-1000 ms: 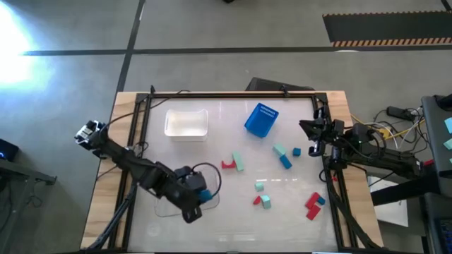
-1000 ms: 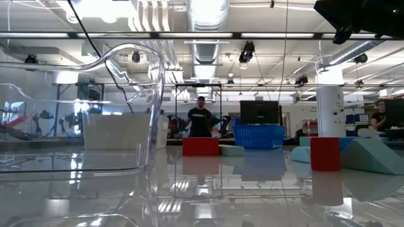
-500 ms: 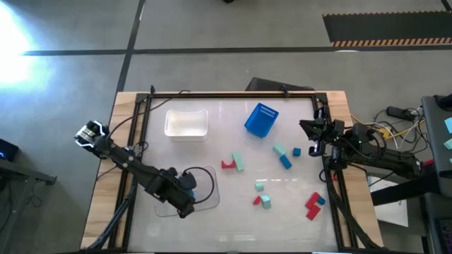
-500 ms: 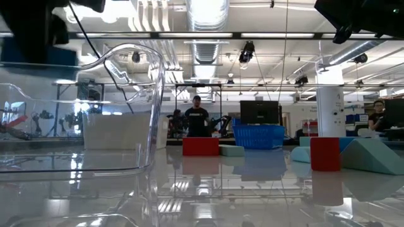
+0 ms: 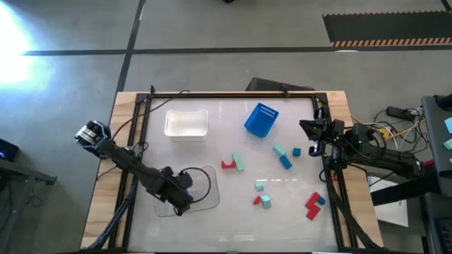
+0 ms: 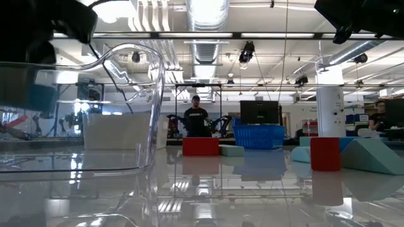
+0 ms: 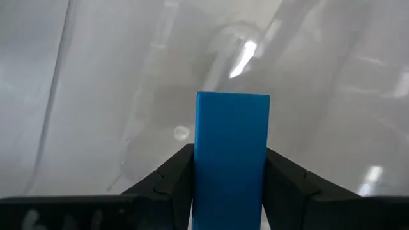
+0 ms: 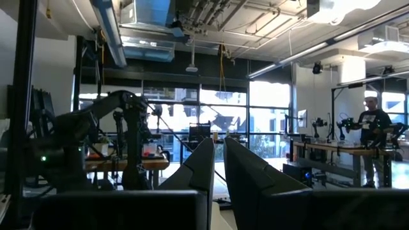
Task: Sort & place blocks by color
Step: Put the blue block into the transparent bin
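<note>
My left gripper point(image 5: 181, 192) stands over the clear tray point(image 5: 212, 204) at the near left, shut on a blue block point(image 7: 231, 147). In the low view the block point(image 6: 28, 98) shows through the tray's clear wall point(image 6: 142, 126), below its rim. Red point(image 5: 227, 165), blue point(image 5: 285, 161) and teal point(image 5: 238, 161) blocks lie loose on the table's middle and right. My right gripper point(image 8: 220, 167) waits shut at the right edge point(image 5: 311, 131), pointing up into the room. My left gripper pinches the blue block's two long sides point(image 7: 203, 176) between its two fingers point(image 7: 172, 179). The fingers come from above, pointing down, and lie along the block. The block hangs upright below them, its free end point(image 7: 231, 102) sticking out past the fingertips, above the tray's floor.
A white tray point(image 5: 186, 123) stands at the far left and a blue bin point(image 5: 261, 119) at the far middle. More loose blocks lie near the right front point(image 5: 311, 204). A black frame point(image 5: 233, 95) rims the table. A person point(image 6: 196, 120) stands far off in the room.
My left gripper has come down over the clear tray with the blue block, shifting a little toward the table's left edge and tipping until it points straight down. The block, which showed beside the gripper in the high view, is now hidden under it.
</note>
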Motion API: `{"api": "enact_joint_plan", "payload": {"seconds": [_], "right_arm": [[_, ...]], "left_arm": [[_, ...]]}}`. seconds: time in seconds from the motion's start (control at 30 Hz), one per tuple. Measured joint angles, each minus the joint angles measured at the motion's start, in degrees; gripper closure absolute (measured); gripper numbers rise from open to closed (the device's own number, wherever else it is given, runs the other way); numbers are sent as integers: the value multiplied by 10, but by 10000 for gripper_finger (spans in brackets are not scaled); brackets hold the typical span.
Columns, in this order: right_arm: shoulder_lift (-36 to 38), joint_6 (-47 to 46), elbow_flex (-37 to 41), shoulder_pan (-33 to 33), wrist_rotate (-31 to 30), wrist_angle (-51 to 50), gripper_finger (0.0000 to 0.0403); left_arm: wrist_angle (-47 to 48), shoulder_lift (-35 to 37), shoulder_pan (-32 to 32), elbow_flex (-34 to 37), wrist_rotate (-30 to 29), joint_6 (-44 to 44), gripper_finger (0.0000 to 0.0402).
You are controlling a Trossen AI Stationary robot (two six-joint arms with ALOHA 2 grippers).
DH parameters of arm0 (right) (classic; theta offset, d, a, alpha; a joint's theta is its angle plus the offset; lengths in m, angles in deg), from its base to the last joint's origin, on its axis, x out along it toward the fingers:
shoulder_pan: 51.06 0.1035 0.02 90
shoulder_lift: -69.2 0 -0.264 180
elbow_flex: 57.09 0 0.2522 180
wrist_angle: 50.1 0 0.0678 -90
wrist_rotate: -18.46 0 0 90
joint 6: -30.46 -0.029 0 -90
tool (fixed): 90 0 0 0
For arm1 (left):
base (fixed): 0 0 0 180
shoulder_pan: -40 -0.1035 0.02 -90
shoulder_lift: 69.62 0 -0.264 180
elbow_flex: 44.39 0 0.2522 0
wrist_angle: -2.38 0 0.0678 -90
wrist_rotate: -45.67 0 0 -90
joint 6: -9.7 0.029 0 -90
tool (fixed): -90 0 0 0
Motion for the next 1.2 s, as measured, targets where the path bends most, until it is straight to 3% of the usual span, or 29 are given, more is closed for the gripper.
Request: {"api": "enact_joint_plan", "payload": {"seconds": [0.33,1.2], "right_arm": [[0,1,0,0,0,0,376],[0,0,0,0,0,0,376]], "left_arm": [[-36,-18,0,35,0,5,272],[-40,-41,0,35,0,16,271]]}}
